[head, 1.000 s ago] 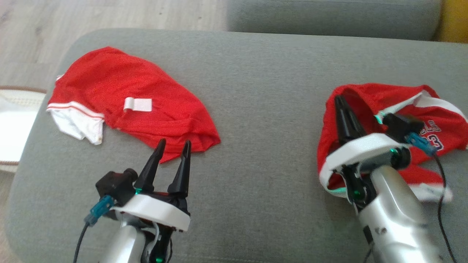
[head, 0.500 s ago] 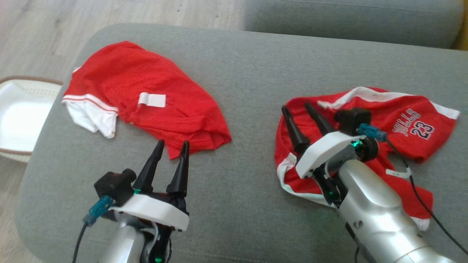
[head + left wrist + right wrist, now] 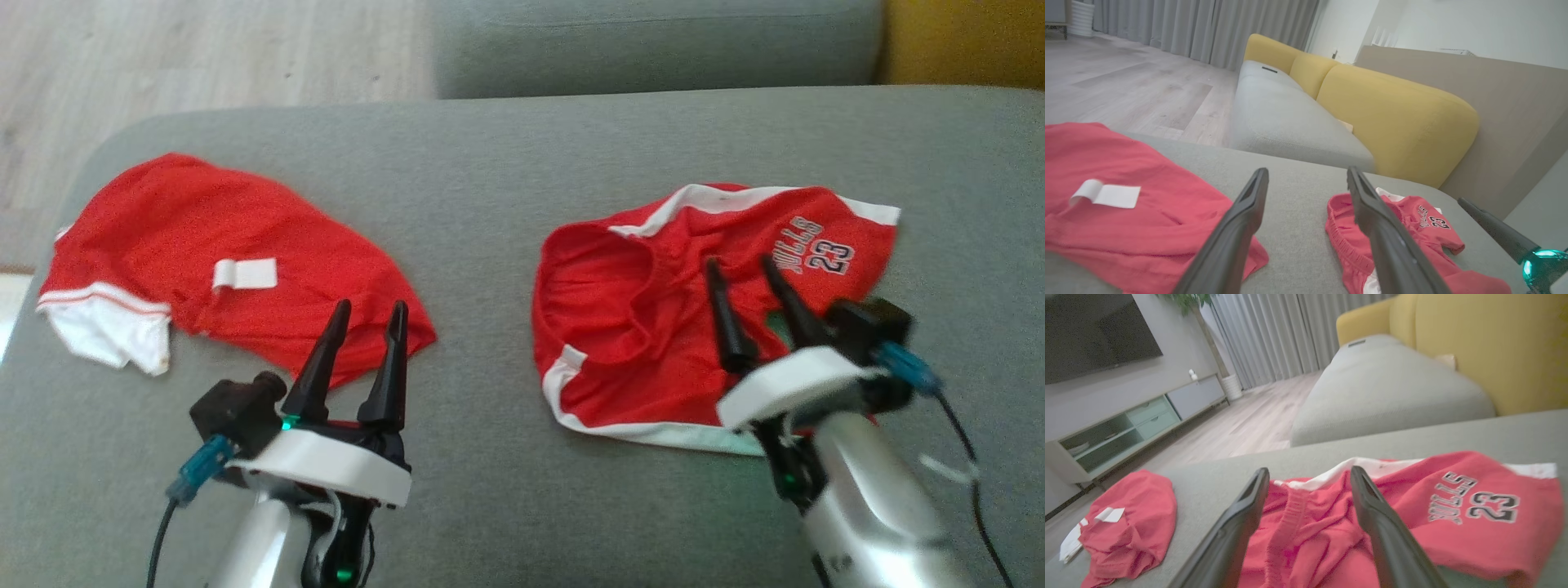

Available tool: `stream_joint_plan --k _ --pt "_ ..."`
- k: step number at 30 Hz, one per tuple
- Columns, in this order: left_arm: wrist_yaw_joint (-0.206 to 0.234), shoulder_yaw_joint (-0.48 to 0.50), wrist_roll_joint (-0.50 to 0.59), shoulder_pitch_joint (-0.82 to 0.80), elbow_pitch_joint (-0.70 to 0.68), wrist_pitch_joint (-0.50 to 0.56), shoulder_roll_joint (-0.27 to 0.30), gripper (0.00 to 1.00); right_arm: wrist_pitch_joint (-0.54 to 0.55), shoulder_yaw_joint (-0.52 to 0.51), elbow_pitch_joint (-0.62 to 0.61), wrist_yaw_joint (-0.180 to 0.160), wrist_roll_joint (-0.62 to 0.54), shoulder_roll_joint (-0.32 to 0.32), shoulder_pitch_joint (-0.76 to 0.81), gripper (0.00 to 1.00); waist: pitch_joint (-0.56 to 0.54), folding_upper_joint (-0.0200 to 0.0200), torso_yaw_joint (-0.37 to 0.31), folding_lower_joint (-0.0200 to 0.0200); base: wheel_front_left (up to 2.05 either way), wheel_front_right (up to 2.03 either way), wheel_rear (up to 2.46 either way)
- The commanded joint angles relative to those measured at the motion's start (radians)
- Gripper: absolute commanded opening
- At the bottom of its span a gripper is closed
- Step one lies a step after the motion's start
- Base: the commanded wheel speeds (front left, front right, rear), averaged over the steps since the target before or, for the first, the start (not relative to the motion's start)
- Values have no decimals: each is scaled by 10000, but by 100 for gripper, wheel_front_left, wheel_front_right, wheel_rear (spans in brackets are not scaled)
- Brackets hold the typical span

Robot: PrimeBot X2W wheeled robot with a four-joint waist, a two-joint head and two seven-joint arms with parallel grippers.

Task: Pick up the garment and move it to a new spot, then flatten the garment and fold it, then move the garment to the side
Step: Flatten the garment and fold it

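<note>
The red mesh basketball shorts with white trim and a "23" print (image 3: 645,327) are lying spread out, a bit rumpled, on the right half of the grey fabric sofa cushion (image 3: 490,188). The right gripper (image 3: 739,261) sits over their near-right part, fingers wide apart, nothing pinched between them. The left gripper (image 3: 371,304) is spread open too and empty, with its tips at the near edge of a second red garment with a white label and white cuff (image 3: 204,237) over on the left. There's a yellow upholstered backrest (image 3: 1392,110) at the far right.
</note>
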Motion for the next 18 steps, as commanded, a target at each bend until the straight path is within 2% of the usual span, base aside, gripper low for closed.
stream_joint_plan --k 1,7,11,18 --pt "3 348 84 -200 -411 -61 24 100 -137 -413 -1168 75 -487 45 388 100 -127 0 -356 0 0 0 0" --pt "-57 336 184 -139 -347 -61 24 100 -141 -1873 -3721 75 -1488 62 2417 100 -97 0 -806 0 0 0 0" --pt "-119 341 263 -112 -214 -61 24 100 -141 -2359 -4359 75 -1475 68 3157 100 -68 0 -968 0 0 0 0" --pt "-223 196 377 -196 63 -61 24 100 -142 -2588 -4625 75 -974 72 3828 100 99 0 -1215 0 0 0 0"
